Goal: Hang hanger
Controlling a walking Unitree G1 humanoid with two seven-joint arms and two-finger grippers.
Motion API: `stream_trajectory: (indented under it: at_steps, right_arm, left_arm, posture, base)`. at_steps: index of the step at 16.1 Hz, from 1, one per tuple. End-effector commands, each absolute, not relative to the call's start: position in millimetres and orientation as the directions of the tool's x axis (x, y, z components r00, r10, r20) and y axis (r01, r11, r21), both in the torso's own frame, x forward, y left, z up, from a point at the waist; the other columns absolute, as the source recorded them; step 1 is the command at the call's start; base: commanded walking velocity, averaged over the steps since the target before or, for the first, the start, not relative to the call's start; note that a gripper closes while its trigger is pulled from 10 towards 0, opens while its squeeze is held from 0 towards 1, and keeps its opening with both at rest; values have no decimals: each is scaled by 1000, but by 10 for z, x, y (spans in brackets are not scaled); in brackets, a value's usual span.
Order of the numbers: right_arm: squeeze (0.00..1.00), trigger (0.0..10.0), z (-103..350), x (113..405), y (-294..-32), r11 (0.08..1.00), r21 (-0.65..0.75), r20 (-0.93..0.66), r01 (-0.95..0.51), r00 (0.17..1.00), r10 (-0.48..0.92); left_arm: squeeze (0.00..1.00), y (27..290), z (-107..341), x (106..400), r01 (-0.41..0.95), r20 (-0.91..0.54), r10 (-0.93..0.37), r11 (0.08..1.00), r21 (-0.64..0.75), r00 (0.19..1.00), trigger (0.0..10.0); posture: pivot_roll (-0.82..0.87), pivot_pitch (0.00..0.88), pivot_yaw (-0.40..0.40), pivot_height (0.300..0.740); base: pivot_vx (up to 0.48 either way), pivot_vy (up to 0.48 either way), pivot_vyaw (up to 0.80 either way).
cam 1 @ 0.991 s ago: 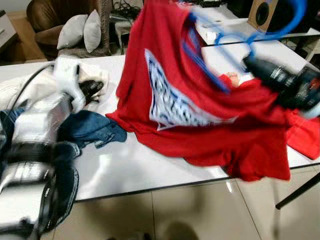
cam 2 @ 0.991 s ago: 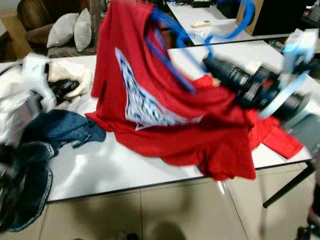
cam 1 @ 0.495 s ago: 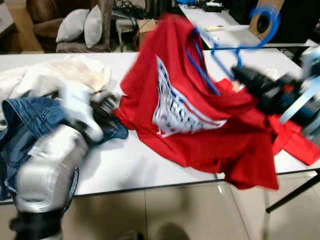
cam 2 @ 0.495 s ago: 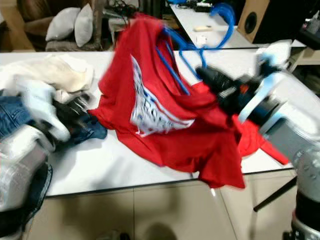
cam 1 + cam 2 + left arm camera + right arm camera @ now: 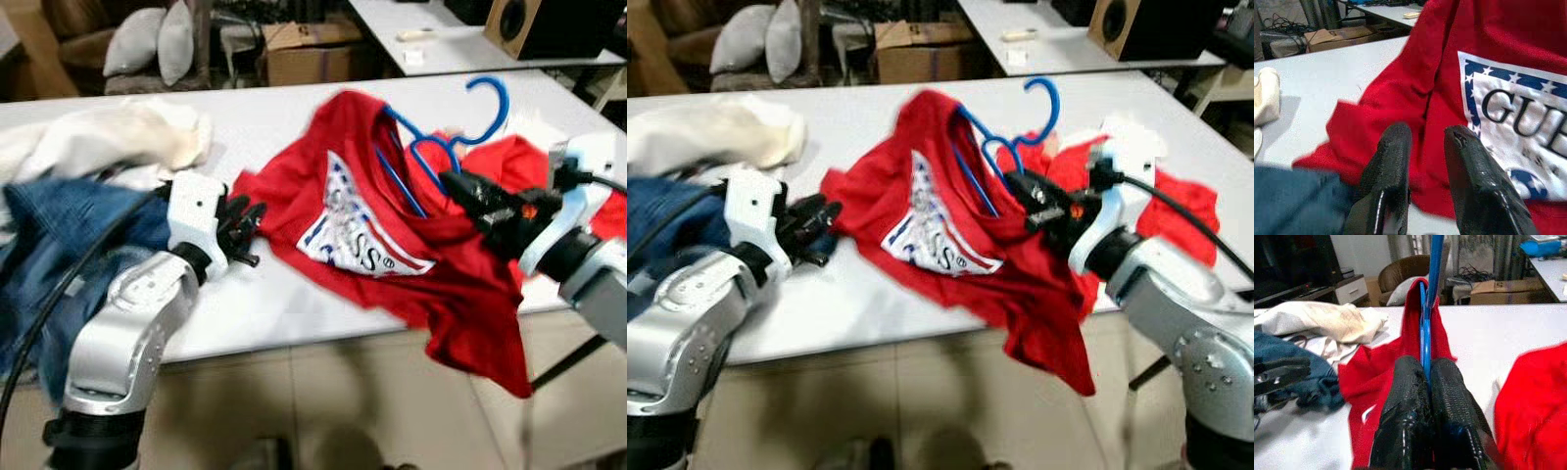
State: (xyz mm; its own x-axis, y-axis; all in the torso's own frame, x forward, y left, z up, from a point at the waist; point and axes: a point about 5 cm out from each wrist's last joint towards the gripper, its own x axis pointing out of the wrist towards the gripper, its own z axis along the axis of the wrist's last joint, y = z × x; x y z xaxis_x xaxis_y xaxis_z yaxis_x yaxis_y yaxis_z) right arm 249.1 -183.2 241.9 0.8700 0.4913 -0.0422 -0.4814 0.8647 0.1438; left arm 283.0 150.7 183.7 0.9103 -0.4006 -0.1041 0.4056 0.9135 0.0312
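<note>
We see a soft red cloth T-shirt (image 5: pixel 460 284) with a white printed panel draped on a smooth blue plastic hanger (image 5: pixel 1014 127), which sits pinched between the right gripper's (image 5: pixel 1426 382) matt, rough-textured black fingers (image 5: pixel 1405 406); beneath lies a glossy white tabletop (image 5: pixel 274 304).

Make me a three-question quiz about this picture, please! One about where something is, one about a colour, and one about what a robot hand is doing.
1. Where is the cream cloth?
A. on the white table
B. on the floor
C. on the speaker

2. What colour is the hanger?
A. green
B. blue
C. yellow

3. What is the right gripper doing?
A. hanging open
B. holding jeans
C. pinching the hanger

Answers: 1 A, it lies on the tabletop near the jeans. 2 B, its hook is bright blue against the red T-shirt. 3 C, its black fingers are closed on the blue bar.
</note>
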Motion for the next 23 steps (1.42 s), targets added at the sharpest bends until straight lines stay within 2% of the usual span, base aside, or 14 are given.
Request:
stream_trajectory:
  at_steps: [1, 3, 6, 9, 14, 16, 17, 18, 21, 22, 23]
  right_arm:
    - [0, 10000, 2419, 2441, -1802, 870, 131, -39, -475, 875, 483]
    - [0, 10000, 2320, 2422, -1778, 881, 146, -66, -450, 884, 462]
    - [0, 10000, 2313, 2408, -1835, 893, 150, -66, -425, 896, 438]
    - [0, 10000, 2310, 2319, -1880, 886, 138, -77, -443, 887, 455]
    - [0, 10000, 2111, 2066, -1873, 826, 172, -224, -537, 795, 564]
    - [0, 10000, 2041, 1958, -1811, 793, 206, -250, -573, 753, 609]
    - [0, 10000, 1934, 1904, -1776, 781, 275, -271, -561, 734, 623]
    - [0, 10000, 1782, 1886, -1777, 796, 304, -320, -523, 731, 602]
    - [0, 10000, 1523, 1934, -1745, 828, 253, -387, -500, 732, 560]
    - [0, 10000, 1402, 2015, -1710, 835, 165, -419, -525, 729, 541]
    - [0, 10000, 1380, 2043, -1707, 837, 145, -419, -528, 733, 536]
  left_arm:
    - [0, 1516, 1844, 2828, 409, -117, -401, 911, 53, 908, 10000]
    - [0, 1531, 1846, 2864, 393, -110, -387, 918, 43, 915, 10000]
    - [0, 1413, 1851, 2868, 436, -115, -430, 899, 38, 896, 10000]
    - [0, 1416, 1861, 2909, 453, -113, -446, 890, 48, 888, 10000]
    - [0, 1406, 1667, 2803, 559, -191, -551, 829, -12, 812, 10000]
    - [0, 1399, 1581, 2674, 625, -244, -615, 779, -42, 750, 10000]
    - [0, 1411, 1528, 2617, 633, -255, -626, 772, -64, 737, 10000]
    - [0, 1424, 1459, 2590, 621, -273, -618, 779, -84, 737, 10000]
    - [0, 1456, 1320, 2576, 572, -295, -578, 812, -116, 761, 10000]
    - [0, 1588, 1212, 2613, 468, -342, -460, 881, -64, 819, 10000]
    - [0, 1650, 1198, 2620, 421, -346, -409, 906, -43, 844, 10000]
  posture:
    - [-61, 0, 49, 740]
    - [-76, 0, 65, 740]
    - [-76, 0, 80, 740]
    - [-90, 0, 86, 740]
    - [-111, 0, 88, 740]
    - [-110, 0, 87, 740]
    - [-108, 0, 79, 740]
    - [-104, 0, 75, 740]
    - [-104, 0, 72, 740]
    - [-95, 0, 61, 740]
    - [-82, 0, 42, 740]
  base:
    - [-307, 0, 0]
    - [-277, 0, 0]
    - [-276, 0, 0]
    - [-187, 0, 0]
    - [0, 0, 0]
    - [0, 0, 0]
    - [0, 0, 0]
    - [0, 0, 0]
    - [0, 0, 0]
    - [0, 0, 0]
    - [0, 0, 800]
